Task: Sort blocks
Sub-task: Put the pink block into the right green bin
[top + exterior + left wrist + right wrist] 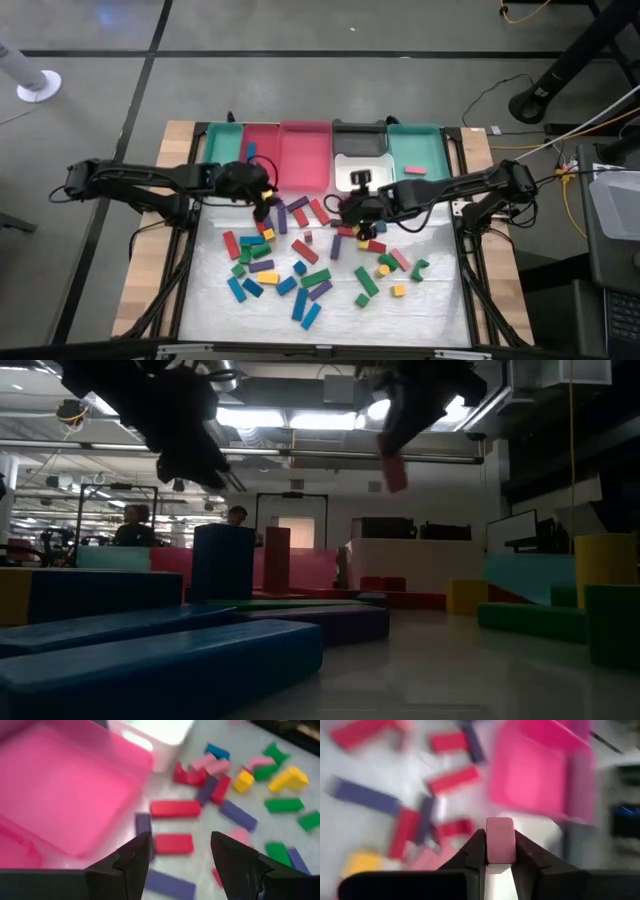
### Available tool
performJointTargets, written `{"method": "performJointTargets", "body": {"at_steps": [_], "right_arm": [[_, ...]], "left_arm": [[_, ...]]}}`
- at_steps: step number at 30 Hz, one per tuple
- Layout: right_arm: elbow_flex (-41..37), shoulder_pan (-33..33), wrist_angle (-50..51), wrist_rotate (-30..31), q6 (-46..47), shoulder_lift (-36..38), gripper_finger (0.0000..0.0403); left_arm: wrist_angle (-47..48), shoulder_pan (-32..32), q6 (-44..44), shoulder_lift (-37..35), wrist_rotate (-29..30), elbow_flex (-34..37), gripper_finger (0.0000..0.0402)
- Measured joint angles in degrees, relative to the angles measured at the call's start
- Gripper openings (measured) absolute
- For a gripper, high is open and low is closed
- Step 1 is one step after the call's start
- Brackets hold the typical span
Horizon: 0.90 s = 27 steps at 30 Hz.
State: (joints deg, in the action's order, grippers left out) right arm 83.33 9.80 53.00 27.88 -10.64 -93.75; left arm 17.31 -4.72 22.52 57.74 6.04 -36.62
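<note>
- The right gripper (499, 851) pinches a pink block (499, 840) between its two dark fingers, which press on the block's two sides; the block's rounded end sticks out past the fingertips, its long axis running along the fingers.
- In the low view the same pink block (394, 468) hangs in the upper middle of the frame, clear of the table, long axis close to upright with a slight tilt.
- In the high view the right gripper (352, 212) sits just right of centre, below the white tray (362, 162) and above the scatter of blocks (300, 270).
- The blocks lie on the pale table surface (440, 300) in the lower middle of the high view, pointing every which way: red, blue, green, yellow, purple and pink bars, many touching or overlapping.
- The left gripper (180, 851) has its fingers about half open with nothing between them; beyond the gap lies a red block (173, 843), its long axis crosswise to the fingers.
- A second, longer red block (175, 808) lies parallel, farther off.
- The pink tray (65, 790) fills the upper left of the left wrist view.
- In the high view the left gripper (262, 205) is left of centre, at the pink tray's (305, 155) lower edge.
- One small pink block (415, 170) lies in the teal tray (412, 155) at upper right.
</note>
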Motion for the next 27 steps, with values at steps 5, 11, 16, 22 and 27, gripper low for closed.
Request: {"method": "performJointTargets", "body": {"at_steps": [5,11,16,22,27], "right_arm": [[0.46,-4.14,9.58,2.13,4.51,2.47,0.0059],[-0.27,-12.84,22.04,2.55,9.81,4.69,0.0065],[-5.20,-21.41,23.69,1.92,10.19,6.88,0.0064],[-11.33,-31.52,21.47,1.14,6.95,7.14,0.0078],[-16.48,-38.84,16.31,-1.01,4.32,7.14,0.0080]], "left_arm": [[3.17,3.45,4.17,0.02,0.05,0.00,0.0196],[4.93,6.46,6.96,0.02,0.08,0.00,0.0196],[9.94,9.53,8.77,0.02,0.06,0.00,0.0196],[14.55,12.92,10.61,0.02,0.09,0.00,0.0196],[14.98,15.07,12.59,0.02,0.09,0.00,0.0196]]}}
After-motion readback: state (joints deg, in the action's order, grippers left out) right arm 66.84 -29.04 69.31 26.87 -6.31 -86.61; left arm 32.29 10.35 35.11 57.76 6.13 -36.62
